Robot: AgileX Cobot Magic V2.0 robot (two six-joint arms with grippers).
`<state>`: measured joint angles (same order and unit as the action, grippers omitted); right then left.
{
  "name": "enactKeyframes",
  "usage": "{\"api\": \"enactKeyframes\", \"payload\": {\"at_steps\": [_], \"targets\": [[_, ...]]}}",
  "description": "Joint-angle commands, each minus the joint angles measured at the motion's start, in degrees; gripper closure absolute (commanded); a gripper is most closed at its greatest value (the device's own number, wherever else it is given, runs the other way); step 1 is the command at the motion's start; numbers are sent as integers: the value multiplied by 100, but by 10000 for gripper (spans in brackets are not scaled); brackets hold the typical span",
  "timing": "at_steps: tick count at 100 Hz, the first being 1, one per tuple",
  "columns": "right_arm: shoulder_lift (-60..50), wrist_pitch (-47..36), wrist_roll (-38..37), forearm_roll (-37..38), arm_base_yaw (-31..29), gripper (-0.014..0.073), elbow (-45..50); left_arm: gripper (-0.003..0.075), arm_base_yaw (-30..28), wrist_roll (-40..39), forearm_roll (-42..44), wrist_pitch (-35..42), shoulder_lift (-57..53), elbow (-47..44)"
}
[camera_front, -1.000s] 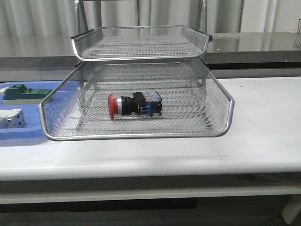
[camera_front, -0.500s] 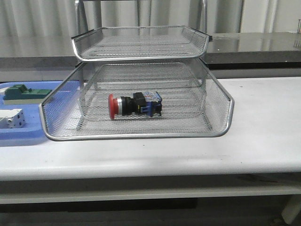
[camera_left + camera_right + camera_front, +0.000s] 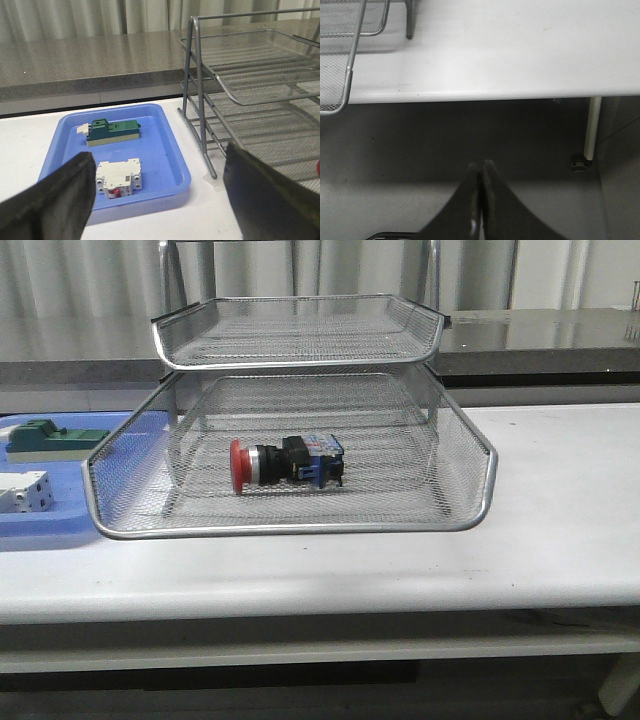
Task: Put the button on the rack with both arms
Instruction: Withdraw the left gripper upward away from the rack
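The button [image 3: 287, 463], with its red cap, silver collar and black-and-blue body, lies on its side in the pulled-out lower tier of the wire-mesh rack [image 3: 480, 495]. A sliver of its red cap [image 3: 318, 169] shows in the left wrist view. My left gripper [image 3: 159, 187] is open and holds nothing; it is held back in front of the table, facing the blue tray and the rack's leg [image 3: 202, 127]. My right gripper [image 3: 481, 167] is shut and empty, above and in front of the table edge, with a corner of the rack [image 3: 345, 75] beside it. Neither arm appears in the front view.
A flat blue tray [image 3: 60, 525] lies left of the rack and holds a green block [image 3: 112, 132] and a white block [image 3: 119, 177]. A second mesh tier [image 3: 300, 330] sits above the lower one. A table leg [image 3: 590, 127] stands to the right below the tabletop [image 3: 520, 50].
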<state>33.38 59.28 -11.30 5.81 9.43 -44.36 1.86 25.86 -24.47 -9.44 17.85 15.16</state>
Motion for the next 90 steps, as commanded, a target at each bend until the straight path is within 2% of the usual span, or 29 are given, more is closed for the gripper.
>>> {"api": "enactKeyframes", "payload": {"at_steps": [1, 9, 16, 28, 37, 49, 90], "targets": [[18, -327, 20, 94, -16, 664, -188, 209, -18, -54, -87, 473, 41, 151], [18, -327, 20, 94, -16, 664, -188, 225, -18, -54, -87, 459, 41, 151], [18, -327, 20, 94, -16, 664, -188, 284, -18, -54, -87, 445, 41, 151], [18, -327, 20, 94, -16, 664, -188, 442, -18, -54, -87, 445, 41, 151], [18, -327, 20, 94, -16, 664, -188, 591, -18, -54, -87, 445, 41, 151], [18, -327, 20, 94, -16, 664, -188, 741, -18, -54, -87, 445, 41, 151], [18, -409, 20, 89, -16, 664, -188, 741, -18, -54, -87, 445, 41, 151]]}}
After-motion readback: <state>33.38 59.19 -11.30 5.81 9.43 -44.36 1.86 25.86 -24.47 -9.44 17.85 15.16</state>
